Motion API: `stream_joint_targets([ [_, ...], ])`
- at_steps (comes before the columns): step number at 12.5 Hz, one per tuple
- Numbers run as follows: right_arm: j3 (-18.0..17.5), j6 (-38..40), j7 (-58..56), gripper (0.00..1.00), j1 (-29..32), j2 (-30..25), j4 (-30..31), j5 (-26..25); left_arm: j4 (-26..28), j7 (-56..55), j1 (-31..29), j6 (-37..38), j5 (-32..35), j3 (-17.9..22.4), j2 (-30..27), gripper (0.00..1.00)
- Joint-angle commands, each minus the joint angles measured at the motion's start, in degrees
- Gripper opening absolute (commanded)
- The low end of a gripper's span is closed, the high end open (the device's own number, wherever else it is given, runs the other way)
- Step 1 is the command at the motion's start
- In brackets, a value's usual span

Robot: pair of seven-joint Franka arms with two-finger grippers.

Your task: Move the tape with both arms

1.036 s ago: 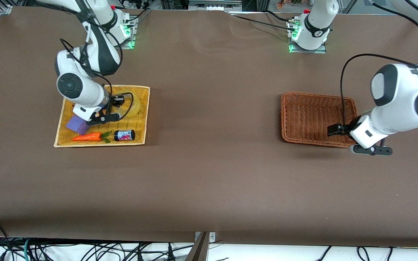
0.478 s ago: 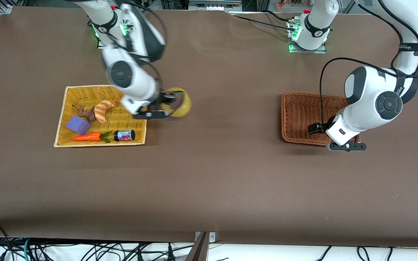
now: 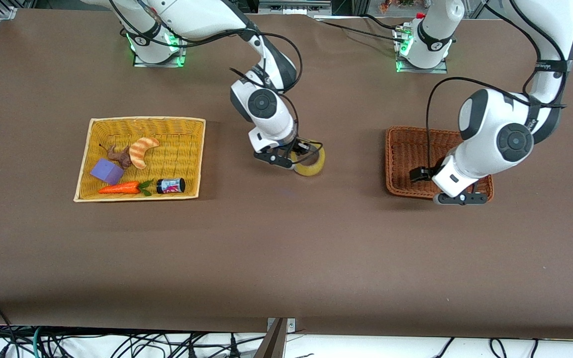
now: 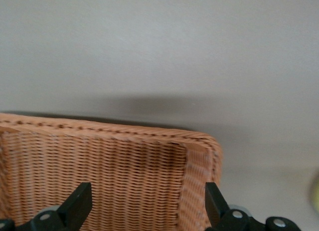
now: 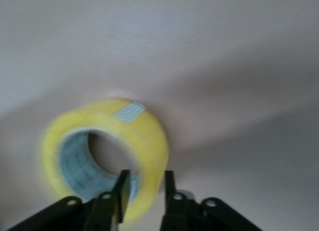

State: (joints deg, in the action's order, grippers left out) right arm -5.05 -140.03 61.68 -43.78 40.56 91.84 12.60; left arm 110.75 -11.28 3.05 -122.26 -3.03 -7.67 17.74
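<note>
Right tool [image 3: 294, 158] with tape [image 3: 309, 162], now mid-table

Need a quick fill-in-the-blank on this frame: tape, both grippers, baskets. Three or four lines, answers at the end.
1. The right gripper is shut on the ____.
2. The tape is over the bare table, between the yellow basket and the ____ basket.
3. The left gripper hangs over the brown basket with its fingers ____.
4. The carrot lies in the ____ basket.

Answers: tape; brown; open; yellow
</note>
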Motion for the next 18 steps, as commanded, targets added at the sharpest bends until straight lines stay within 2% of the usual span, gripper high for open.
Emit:
stream_joint_targets([
  [1, 1.00, 2.74, 1.87, 1.00, 0.36, -0.65, -2.72, 0.23, 0.78, -3.83, -0.06, -1.75, 1.18, -2.43, 0.10, 1.00],
  [2, 1.71, 5.27, 1.43, 1.00, 0.79, -1.79, -2.80, 0.23, 0.78, -4.79, -0.06, -1.84, 1.10, -3.05, 0.19, 1.00],
  [3, 4.50, 9.99, -0.92, 1.00, 1.15, -3.89, -2.89, -0.12, 1.57, -7.85, -0.06, -3.06, 1.10, -5.32, 0.37, 1.00],
  [4, 7.31, 16.30, -7.91, 1.00, 1.06, -6.26, -2.89, -0.21, 3.05, -12.66, 0.02, -5.86, 1.18, -7.43, 0.45, 1.00],
  [6, 15.29, 27.74, -26.17, 1.00, 1.06, -10.92, -2.80, -0.12, 5.26, -20.32, 2.03, -11.66, 1.36, -10.69, 2.20, 1.00],
  [9, 26.29, 35.77, -46.06, 1.00, 1.06, -14.98, -2.89, -0.21, 5.18, -29.21, 9.14, -16.07, 1.45, -10.79, 6.42, 1.00],
  [11, 32.53, 40.86, -52.77, 1.00, 0.98, -17.53, -3.15, -0.04, 4.83, -30.82, 12.14, -17.83, 1.45, -10.79, 8.53, 1.00],
  [12, 33.26, 43.50, -54.28, 1.00, 1.32, -18.58, -3.24, -0.21, 4.74, -30.91, 13.20, -18.71, 1.45, -10.79, 9.24, 1.00],
  [14, 31.00, 44.76, -54.38, 1.00, 6.21, -23.32, -3.07, -0.56, 4.65, -33.09, 15.40, -20.47, 1.45, -10.70, 10.56, 1.00],
  [15, 27.59, 44.06, -54.82, 1.00, 11.03, -24.99, -3.24, -0.91, 4.65, -34.50, 16.89, -21.43, 1.45, -10.70, 11.43, 1.00],
  [17, 19.33, 45.19, -55.00, 1.00, 22.19, -30.07, -3.95, -8.78, 4.56, -35.56, 18.04, -22.84, 1.36, -10.62, 12.93, 1.00],
  [18, 16.33, 44.76, -55.17, 1.00, 26.86, -32.37, -3.86, -9.52, 4.56, -35.65, 18.74, -22.93, 1.36, -10.53, 13.28, 1.00],
])
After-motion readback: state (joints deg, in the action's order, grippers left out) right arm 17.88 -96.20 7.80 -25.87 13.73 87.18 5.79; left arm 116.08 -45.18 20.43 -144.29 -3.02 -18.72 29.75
